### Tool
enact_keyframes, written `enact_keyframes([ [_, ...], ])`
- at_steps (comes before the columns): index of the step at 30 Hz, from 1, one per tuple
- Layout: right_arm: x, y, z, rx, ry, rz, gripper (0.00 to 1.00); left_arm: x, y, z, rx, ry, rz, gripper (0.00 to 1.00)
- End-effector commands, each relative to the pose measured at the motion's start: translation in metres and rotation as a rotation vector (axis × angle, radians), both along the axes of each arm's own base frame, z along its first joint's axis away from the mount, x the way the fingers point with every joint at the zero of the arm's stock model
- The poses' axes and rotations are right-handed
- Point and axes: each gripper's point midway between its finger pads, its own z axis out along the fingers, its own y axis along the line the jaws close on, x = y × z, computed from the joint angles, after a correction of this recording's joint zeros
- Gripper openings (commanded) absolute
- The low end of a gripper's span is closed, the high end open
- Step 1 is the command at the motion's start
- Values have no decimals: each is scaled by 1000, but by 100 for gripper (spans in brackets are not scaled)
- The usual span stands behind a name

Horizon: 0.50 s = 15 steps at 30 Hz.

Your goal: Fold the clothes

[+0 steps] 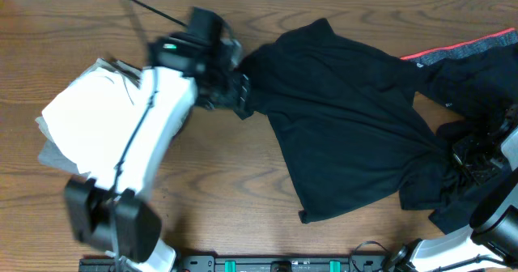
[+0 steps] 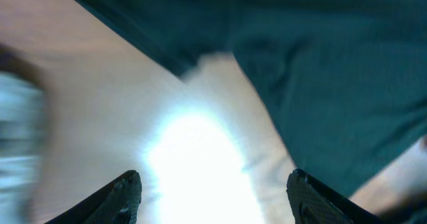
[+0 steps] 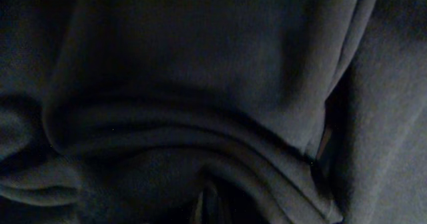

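The black shirt [image 1: 348,118] lies spread across the middle and right of the desk [image 1: 243,191], a pale folded pile [image 1: 85,122] well apart to its left. The left tool [image 2: 215,181] hangs at the shirt's left edge, fingers [image 2: 123,197] apart over bare wood. The right tool [image 1: 472,154] is sunk in bunched cloth on the shirt's right; its fingers are nearly shut.

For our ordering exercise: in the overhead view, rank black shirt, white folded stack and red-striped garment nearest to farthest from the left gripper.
1. black shirt, beside the left gripper, centre.
2. white folded stack, far left.
3. red-striped garment, top right.
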Motion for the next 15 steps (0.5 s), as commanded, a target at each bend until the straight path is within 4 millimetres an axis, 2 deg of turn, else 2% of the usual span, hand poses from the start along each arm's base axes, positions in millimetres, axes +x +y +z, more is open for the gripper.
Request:
enact_keyframes([
  [1, 3, 3, -1, 16, 4, 28, 10, -32, -30, -30, -39, 143, -117, 72],
  [5, 2, 4, -2, 19, 7, 28, 12, -61, -60, -59, -25, 250, -241, 72],
  [9, 0, 5, -2, 24, 14, 28, 13, -70, -86, -87, -6, 272, -315, 72],
  [12, -2, 7, -2, 32, 24, 27, 13, -76, -96, -108, 16, 311, -324, 72],
  [15, -4, 8, -2, 37, 31, 27, 13, -81, -95, -128, 43, 364, -315, 72],
])
